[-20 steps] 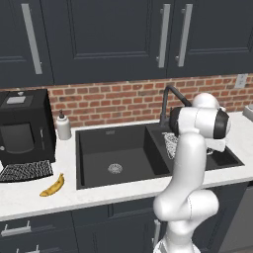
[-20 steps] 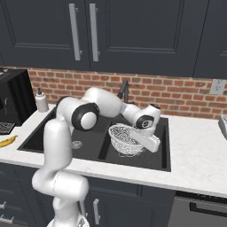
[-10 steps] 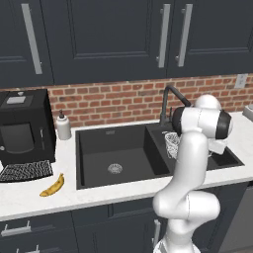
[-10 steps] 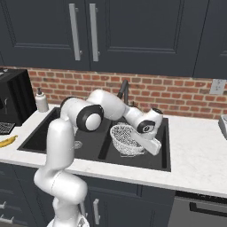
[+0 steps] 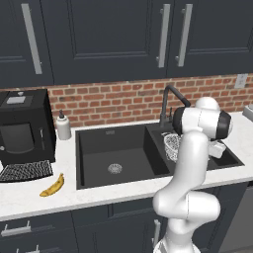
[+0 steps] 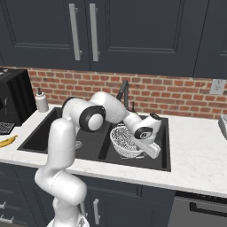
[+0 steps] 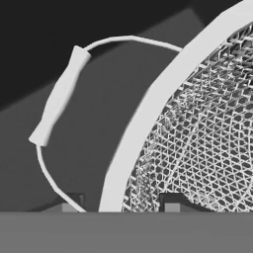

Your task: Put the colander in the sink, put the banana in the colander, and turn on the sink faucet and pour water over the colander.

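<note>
Open gripper around the colander rim inside the narrow basin

Straddling the rim of the colander (image 7: 148, 118), the two dark finger tips of the gripper (image 7: 121, 203) sit one outside the band and one inside over the mesh, so the jaws are open around that rim. In the hand view a looped wire handle sticks out from the rim over the dark basin floor.

From the right base view, the gripper (image 6: 148, 148) is low at the near right edge of the colander (image 6: 124, 141), which sits in the narrower right basin of the sink (image 6: 95, 146). The left base view has the colander (image 5: 171, 146) partly hidden behind the white arm.

On the counter left of the sink (image 5: 111, 148), the banana (image 5: 53, 186) lies near the front edge, just beside a flat dark mesh tray (image 5: 24, 171). Farther back stand a black appliance (image 5: 22, 128) and a white soap bottle (image 5: 63, 126). The sink faucet (image 5: 168, 101) rises behind the basins against the brick wall (image 5: 113, 101), below dark cabinets (image 5: 123, 34).
</note>
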